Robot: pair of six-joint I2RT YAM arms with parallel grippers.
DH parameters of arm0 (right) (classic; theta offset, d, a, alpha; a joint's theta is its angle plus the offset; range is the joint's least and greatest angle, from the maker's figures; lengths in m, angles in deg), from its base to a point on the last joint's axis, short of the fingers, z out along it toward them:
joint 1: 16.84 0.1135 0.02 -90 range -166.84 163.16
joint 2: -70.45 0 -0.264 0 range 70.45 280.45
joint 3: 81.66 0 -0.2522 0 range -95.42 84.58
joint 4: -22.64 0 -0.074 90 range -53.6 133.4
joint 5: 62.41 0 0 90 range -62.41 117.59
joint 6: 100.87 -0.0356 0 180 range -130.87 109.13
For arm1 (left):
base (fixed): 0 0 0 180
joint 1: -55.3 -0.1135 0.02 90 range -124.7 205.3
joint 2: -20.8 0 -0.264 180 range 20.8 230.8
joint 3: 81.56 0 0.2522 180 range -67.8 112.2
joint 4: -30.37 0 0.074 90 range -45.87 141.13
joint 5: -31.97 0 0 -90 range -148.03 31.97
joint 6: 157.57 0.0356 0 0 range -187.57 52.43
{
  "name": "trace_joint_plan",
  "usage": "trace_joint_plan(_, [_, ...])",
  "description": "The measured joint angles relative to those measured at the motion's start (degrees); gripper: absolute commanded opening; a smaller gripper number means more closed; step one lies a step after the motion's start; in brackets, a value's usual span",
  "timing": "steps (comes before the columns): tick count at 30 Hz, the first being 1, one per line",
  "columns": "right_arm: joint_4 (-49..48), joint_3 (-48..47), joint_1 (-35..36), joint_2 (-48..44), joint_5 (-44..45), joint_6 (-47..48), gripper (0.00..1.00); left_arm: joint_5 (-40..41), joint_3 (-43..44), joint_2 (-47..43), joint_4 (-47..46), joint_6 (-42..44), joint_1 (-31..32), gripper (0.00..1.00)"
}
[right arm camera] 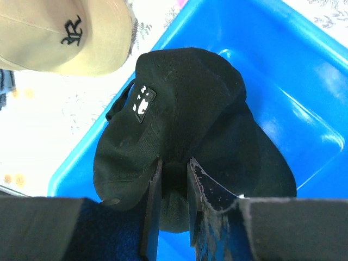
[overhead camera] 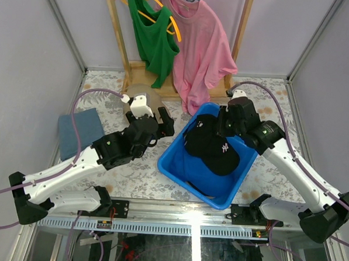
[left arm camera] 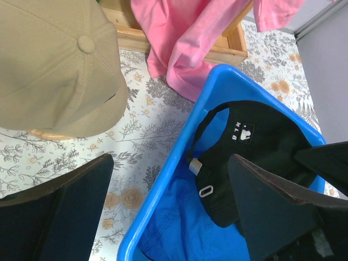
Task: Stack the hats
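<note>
A blue bin (overhead camera: 168, 165) holds a black cap over a royal blue cap (overhead camera: 193, 166). My right gripper (overhead camera: 221, 128) is shut on the crown of the black cap (overhead camera: 200, 136), its fingers (right arm camera: 153, 206) pinching a fold of cloth (right arm camera: 174, 109). The black cap (overhead camera: 224, 157) has a white logo on its front. A tan cap (right arm camera: 70, 32) with an embroidered letter sits left of the bin, also in the left wrist view (left arm camera: 54, 65). My left gripper (overhead camera: 163, 127) is open and empty, held left of the bin, by the tan cap.
A folded grey-blue cloth (overhead camera: 80, 128) lies at the left. A wooden rack (overhead camera: 118, 40) at the back carries a green tank top (overhead camera: 153, 39) and a pink T-shirt (overhead camera: 202, 50) that hangs down to the bin's far corner. Grey walls close both sides.
</note>
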Motion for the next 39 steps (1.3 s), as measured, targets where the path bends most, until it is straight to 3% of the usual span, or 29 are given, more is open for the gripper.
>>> trace_joint_plan(7, [2.8, -6.4, 0.0, -0.1, -0.2, 1.1, 0.22, 3.8, 5.2, 0.0, 3.5, -1.2, 0.0, 0.90])
trace_joint_plan(15, [4.3, -20.3, -0.1, 2.3, -2.3, 2.9, 0.21, 8.8, 14.1, 0.0, 6.6, -1.2, -1.7, 0.92])
trace_joint_plan(24, [1.3, -34.1, 0.0, 12.6, -8.9, 3.0, 0.20, 5.8, 17.6, -0.5, 6.9, -0.6, -15.7, 0.94])
trace_joint_plan(39, [-9.2, -47.1, 5.2, 31.6, -14.6, 0.7, 0.19, -10.0, 17.3, -1.2, 4.6, -0.9, -35.1, 0.95])
